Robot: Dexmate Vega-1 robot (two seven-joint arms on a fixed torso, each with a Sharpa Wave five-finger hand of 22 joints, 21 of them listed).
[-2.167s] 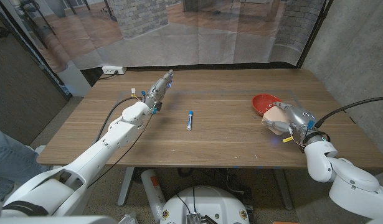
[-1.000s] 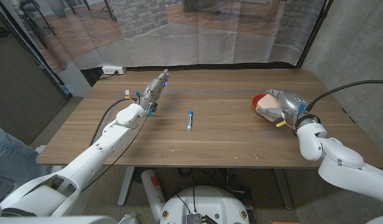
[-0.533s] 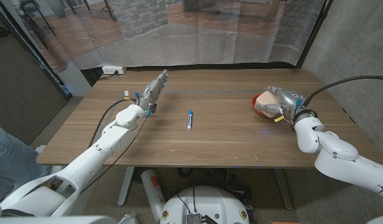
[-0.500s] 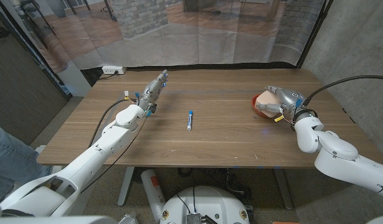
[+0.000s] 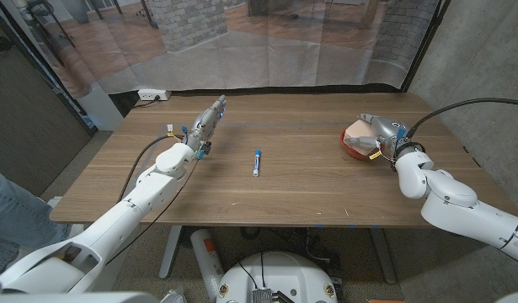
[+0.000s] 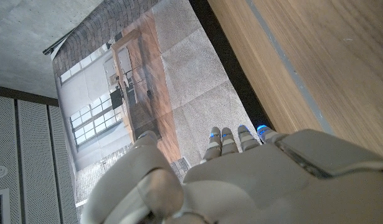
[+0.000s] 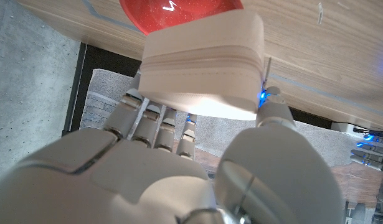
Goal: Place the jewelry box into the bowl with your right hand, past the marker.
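Right robot hand (image 5: 378, 135) clamped on jewelry box (image 5: 358, 132), held directly over red bowl (image 5: 353, 146) near the surface's right edge, so release is straight down; marker (image 5: 256, 162) mid-surface, left robot hand (image 5: 206, 124) empty, fingers extended.

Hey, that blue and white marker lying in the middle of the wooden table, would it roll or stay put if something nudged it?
The blue and white marker is a slim round barrel lying flat on the smooth wooden table, so a sideways nudge would probably roll it. A push along its length would more likely just slide it. It looks rigid and light.
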